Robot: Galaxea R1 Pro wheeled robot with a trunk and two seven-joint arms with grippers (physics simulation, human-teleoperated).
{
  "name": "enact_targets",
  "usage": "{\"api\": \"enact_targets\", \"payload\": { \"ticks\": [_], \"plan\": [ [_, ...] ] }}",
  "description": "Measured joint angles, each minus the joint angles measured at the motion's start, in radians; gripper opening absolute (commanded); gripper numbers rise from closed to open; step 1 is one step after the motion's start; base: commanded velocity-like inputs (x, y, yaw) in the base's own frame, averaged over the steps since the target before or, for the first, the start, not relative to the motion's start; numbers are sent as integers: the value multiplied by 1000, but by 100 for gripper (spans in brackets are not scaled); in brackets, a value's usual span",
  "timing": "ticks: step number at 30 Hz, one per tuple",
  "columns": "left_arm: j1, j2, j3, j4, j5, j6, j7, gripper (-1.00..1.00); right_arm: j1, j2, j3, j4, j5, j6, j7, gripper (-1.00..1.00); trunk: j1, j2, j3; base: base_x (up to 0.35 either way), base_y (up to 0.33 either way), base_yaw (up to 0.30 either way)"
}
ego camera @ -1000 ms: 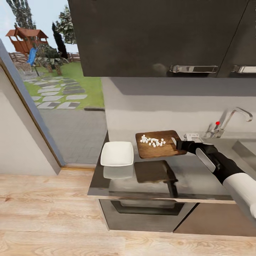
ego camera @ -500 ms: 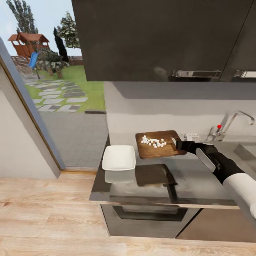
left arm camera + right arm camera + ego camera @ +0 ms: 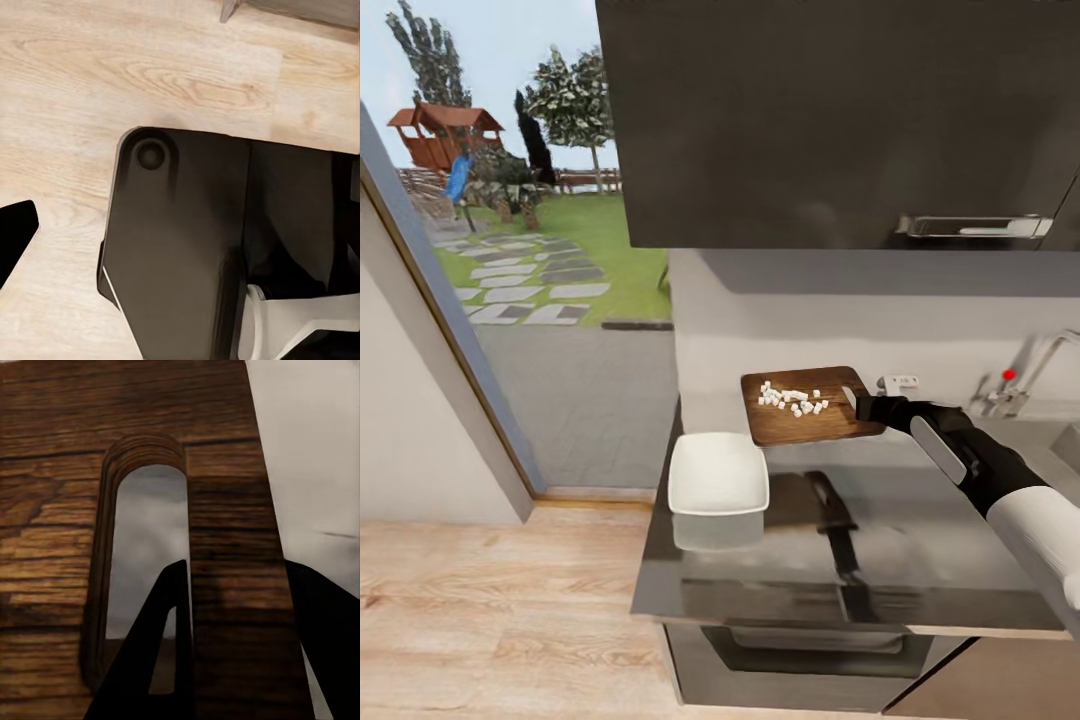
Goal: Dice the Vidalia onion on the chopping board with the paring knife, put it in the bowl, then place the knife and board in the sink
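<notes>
The brown chopping board [image 3: 800,420] hangs level above the countertop [image 3: 920,540], with small pale onion dice [image 3: 792,398] scattered on its top. My right gripper [image 3: 863,407] is shut on the board's right end. In the right wrist view the board [image 3: 60,510] shows its slot-shaped handle hole, and the gripper [image 3: 236,585] has one of its fingers [image 3: 161,645] in the slot and the other outside the edge. The white square bowl [image 3: 718,475] stands on the counter's left end, below and left of the board. The paring knife is out of view. One dark fingertip [image 3: 15,232] of my left gripper hangs over the floor.
The chrome tap [image 3: 1040,360] with its red knob [image 3: 1008,375] stands at the far right, by the sink's corner [image 3: 1072,440]. Dark wall cabinets [image 3: 840,120] hang overhead. A glass door [image 3: 510,250] is on the left. My own dark base [image 3: 180,247] stands on wooden flooring [image 3: 150,67].
The whole picture has slid right, so the camera has moved left. The board stays in my right gripper and now sits nearer the bowl.
</notes>
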Motion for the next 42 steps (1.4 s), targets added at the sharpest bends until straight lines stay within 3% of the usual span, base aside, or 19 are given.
{"api": "enact_targets", "payload": {
  "ticks": [20, 26, 27, 31, 42],
  "plan": [
    [0, 0, 1, 12, 0, 1, 0, 100, 0, 9, 12, -7, -3, 0, 4, -100, 0, 0, 16, 13, 5, 0],
    [0, 0, 0, 13, 0, 1, 0, 100, 0, 11, 71, -19, 0, 0, 5, -100, 0, 0, 16, 0, 0, 0],
    [0, 0, 0, 13, 0, 0, 0, 100, 1, 15, 111, -31, -2, 0, 5, -100, 0, 0, 16, 0, 0, 0],
    [0, 0, 0, 13, 0, 0, 0, 100, 1, 19, 169, -75, -1, 1, 4, -100, 0, 0, 16, 0, 0, 0],
    [0, 0, 0, 13, 0, 0, 0, 100, 0, 36, 192, -123, 7, 1, 5, -100, 0, 0, 17, 0, 0, 0]
  ]
}}
